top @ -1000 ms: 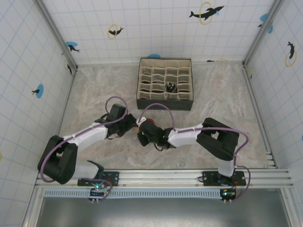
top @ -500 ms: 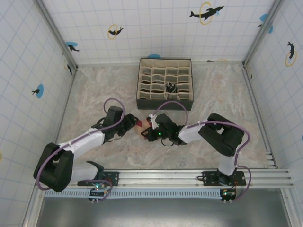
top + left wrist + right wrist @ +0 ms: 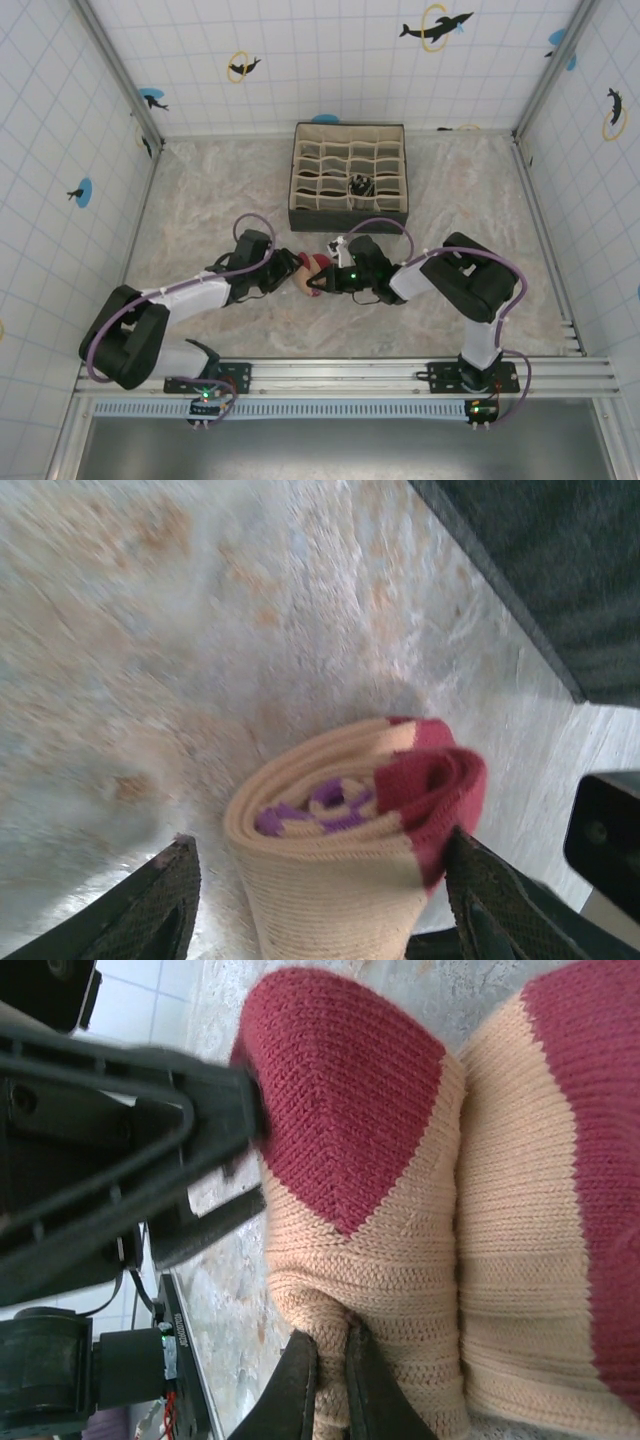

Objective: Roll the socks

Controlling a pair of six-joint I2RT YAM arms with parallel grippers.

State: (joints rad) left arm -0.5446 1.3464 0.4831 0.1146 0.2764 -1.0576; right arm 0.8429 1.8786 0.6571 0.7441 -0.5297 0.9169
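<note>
The peach sock is lying rolled on the marble surface, directly between the two sets of jaws. The left gripper is straddling it with jaws standing wide: one finger is touching the dark red cuff, the other is standing just off the peach side. From the left wrist the coiled end with its purple stripes is facing away from the jaws, so the roll's axis is running along the fingers, not across them. The right wrist is giving what that view cannot: the right gripper, jaws nearly together, is pinching a thin fold of peach knit beside a red patch. Well beyond both jaws, the striped sock is sitting in a cell of the organiser box.
</note>
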